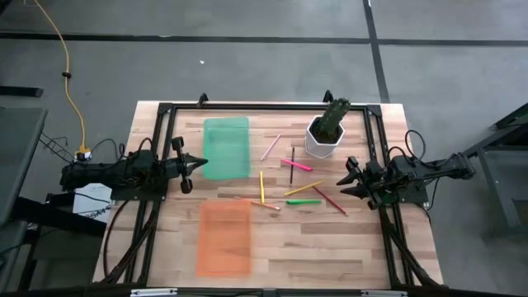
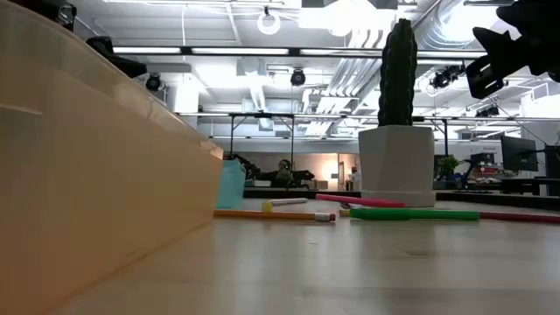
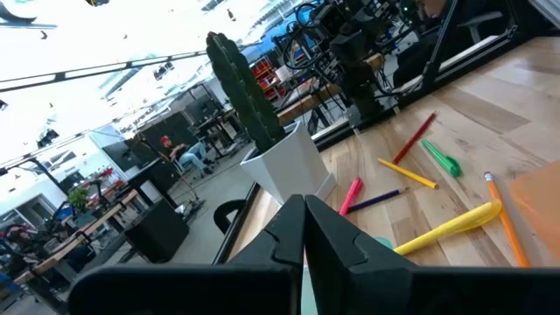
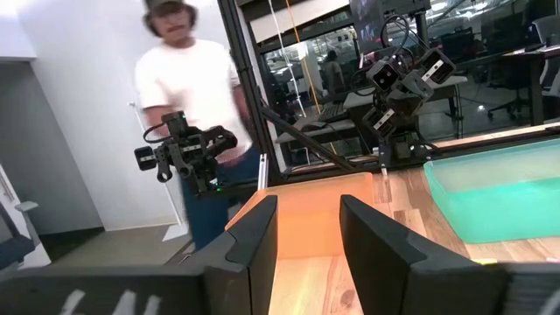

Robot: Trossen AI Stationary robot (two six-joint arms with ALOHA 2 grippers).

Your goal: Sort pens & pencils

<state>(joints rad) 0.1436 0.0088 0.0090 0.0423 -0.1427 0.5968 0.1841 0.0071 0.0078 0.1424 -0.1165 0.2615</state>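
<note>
The left claw (image 1: 200, 163) hangs at nine o'clock over the bench (image 1: 330, 239), shut tight on nothing, its tip at the green tray (image 1: 226, 147). An orange tray (image 1: 224, 238) lies at seven o'clock. The pens (image 1: 297, 165) and pencils (image 1: 261, 186) lie scattered mid-bench, between the trays and the right claw (image 1: 345, 180), just below the white cactus pot (image 1: 323, 140) at one o'clock. The right claw waits at three o'clock, fingers parted and empty. A person (image 4: 188, 96) in a white shirt stands beyond the bench.
</note>
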